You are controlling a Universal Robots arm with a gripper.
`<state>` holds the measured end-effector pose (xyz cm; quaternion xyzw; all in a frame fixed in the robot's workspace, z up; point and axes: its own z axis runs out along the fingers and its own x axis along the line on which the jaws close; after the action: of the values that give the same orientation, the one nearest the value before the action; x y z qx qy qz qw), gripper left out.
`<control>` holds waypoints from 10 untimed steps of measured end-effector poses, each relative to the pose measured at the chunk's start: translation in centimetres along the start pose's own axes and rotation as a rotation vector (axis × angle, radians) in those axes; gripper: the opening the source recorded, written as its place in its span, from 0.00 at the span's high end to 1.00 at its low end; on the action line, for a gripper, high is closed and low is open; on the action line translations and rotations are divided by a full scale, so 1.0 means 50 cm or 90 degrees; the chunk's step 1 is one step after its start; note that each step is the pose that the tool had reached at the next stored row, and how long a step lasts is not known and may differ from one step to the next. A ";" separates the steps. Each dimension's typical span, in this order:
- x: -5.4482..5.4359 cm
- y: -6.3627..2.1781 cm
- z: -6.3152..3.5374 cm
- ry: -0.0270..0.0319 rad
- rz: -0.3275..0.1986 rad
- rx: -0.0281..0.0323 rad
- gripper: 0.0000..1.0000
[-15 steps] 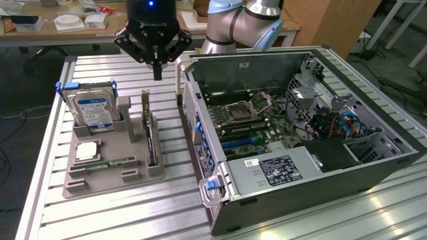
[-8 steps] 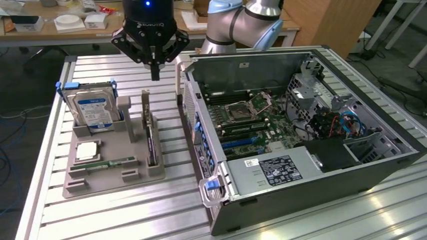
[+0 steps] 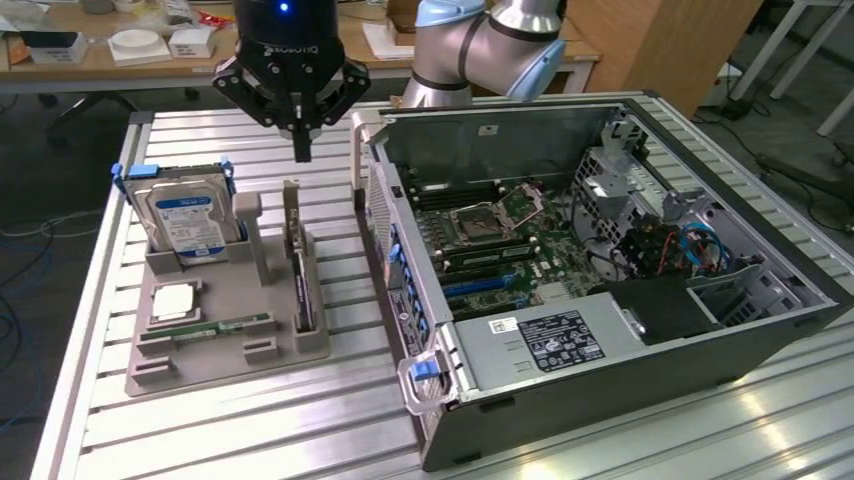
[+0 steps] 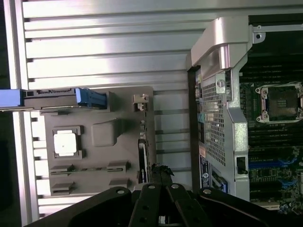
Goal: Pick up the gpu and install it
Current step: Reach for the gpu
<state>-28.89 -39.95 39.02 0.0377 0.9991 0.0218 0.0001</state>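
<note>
— The gripper (image 3: pixel 302 150)?
— Fingers (image 3: pixel 303 140) pinched shut, empty, above the tray (image 3: pixel 214 355) on the table (image 3: pixel 240 430).
— Gpu?
— One gpu (image 3: pixel 304 290), on edge in the tray's slot; exterior view gave its side, wrist view its top edge. One hard drive (image 3: pixel 187 220).

Place: robotics lab | cues: slotted aluminium table (image 3: pixel 240 440) — robot arm (image 3: pixel 481 45) — cluttered workbench (image 3: pixel 94 70)

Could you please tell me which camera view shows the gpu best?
The exterior view: the gpu stands on edge in the grey holder, its side and end bracket visible. In the wrist view it is a thin edge-on strip.
</note>
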 end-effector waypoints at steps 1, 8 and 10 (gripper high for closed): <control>0.002 0.000 0.000 0.0000 0.000 0.0000 0.90; 0.014 -0.001 0.000 0.0005 0.000 0.0001 0.90; 0.018 -0.002 0.000 0.0007 0.000 0.0001 0.90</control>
<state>-29.77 -39.96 39.01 0.0377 0.9991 0.0217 -0.0005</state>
